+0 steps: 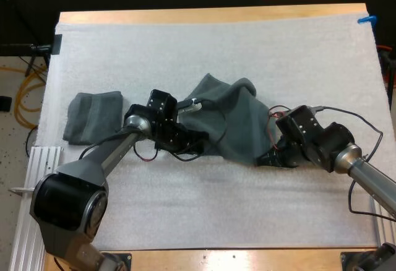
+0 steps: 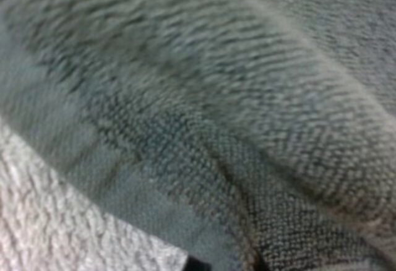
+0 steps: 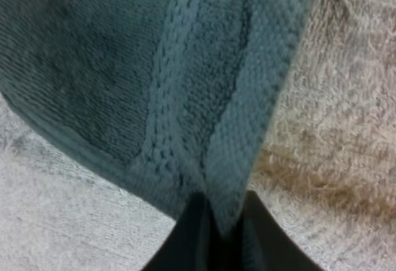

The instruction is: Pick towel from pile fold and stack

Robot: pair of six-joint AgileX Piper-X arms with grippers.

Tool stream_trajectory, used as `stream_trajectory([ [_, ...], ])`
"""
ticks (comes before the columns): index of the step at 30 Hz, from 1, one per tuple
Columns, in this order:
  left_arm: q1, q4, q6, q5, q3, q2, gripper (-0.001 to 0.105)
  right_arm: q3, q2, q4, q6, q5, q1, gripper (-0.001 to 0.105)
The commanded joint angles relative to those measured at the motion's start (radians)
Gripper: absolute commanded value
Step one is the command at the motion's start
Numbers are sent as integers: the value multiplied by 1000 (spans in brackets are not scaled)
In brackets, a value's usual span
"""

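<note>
Right gripper [image 3: 221, 232] is clenched on the crumpled towel [image 1: 230, 115]. In my right wrist view its two black fingers [image 3: 190, 237] pinch a hemmed corner of the cloth from both sides. The rest of the cloth fans away from the tips over the white mat [image 1: 204, 203]. From the high view, that corner is the towel's near right end, and the gripper is raised above the mat right at it. Left gripper [image 1: 194, 138] is at the towel's near left edge, and I read it as grasping too: in the left wrist view a thick fold of cloth runs down between two dark fingertips [image 2: 195, 263]. Between the two grippers the towel rises in a loose hump near the middle of the mat. A folded towel [image 1: 93, 117] lies flat toward the mat's left side, just beside the left arm and apart from the crumpled one.
</note>
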Motion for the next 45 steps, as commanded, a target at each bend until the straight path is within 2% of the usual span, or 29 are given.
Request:
stream_trajectory([
  [1,-5,5,22,-4,-12,-21,0,-3,-10,-16,-10,11,-2,1],
  [7,-5,3,75,-35,-68,-191,0,-3,-10,-141,-10,107,-2,1],
  [12,10,3,80,-55,-133,-318,0,-13,-10,-287,-10,199,-2,1],
  [18,86,66,83,-55,-233,-395,0,-109,-10,-385,-10,303,-15,1],
  [25,137,107,140,-52,-306,-451,0,-241,-10,-385,-73,310,-84,1],
  [30,137,120,140,-37,-350,-455,0,-293,-10,-381,-101,254,-127,1],
  [35,137,238,166,-15,-415,-471,0,-365,-49,-250,-100,180,-123,1],
  [45,128,407,190,-15,-421,-595,0,-402,-180,-19,-106,130,-34,1],
])
